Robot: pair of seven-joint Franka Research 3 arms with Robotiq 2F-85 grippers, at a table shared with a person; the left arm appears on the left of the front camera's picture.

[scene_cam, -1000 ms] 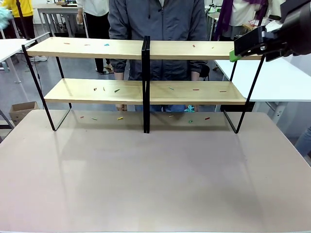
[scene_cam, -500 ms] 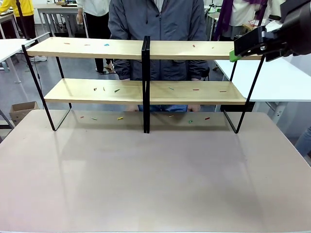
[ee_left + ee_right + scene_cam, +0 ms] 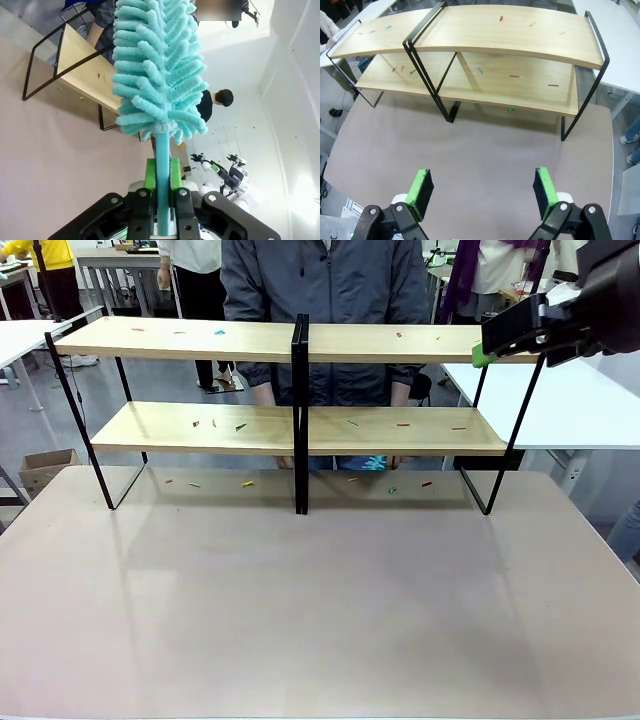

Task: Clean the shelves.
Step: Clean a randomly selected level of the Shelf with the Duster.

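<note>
The shelves (image 3: pixel 400 430) stand across the far half of the table: two light-wood boards in a black frame with a central post. Small coloured scraps (image 3: pixel 240 426) lie on both boards and on the table beneath. In the left wrist view my left gripper (image 3: pixel 162 181) is shut on the handle of a fluffy teal duster (image 3: pixel 157 70), held up with the shelves (image 3: pixel 82 67) behind it. My right gripper (image 3: pixel 498 342) hovers high at the rack's right end. Seen from its wrist, this gripper (image 3: pixel 481 192) stands open and empty above the table, with the shelves (image 3: pixel 510 37) ahead.
A person in a grey jacket (image 3: pixel 325 290) stands right behind the rack, hands near the lower board. White tables (image 3: pixel 570 400) flank the scene, a cardboard box (image 3: pixel 40 468) sits on the floor at left. The near tabletop (image 3: pixel 320 610) is bare.
The teal duster tip at the top left corner has left the front view. The person behind the rack has shifted slightly. My right arm has not moved.
</note>
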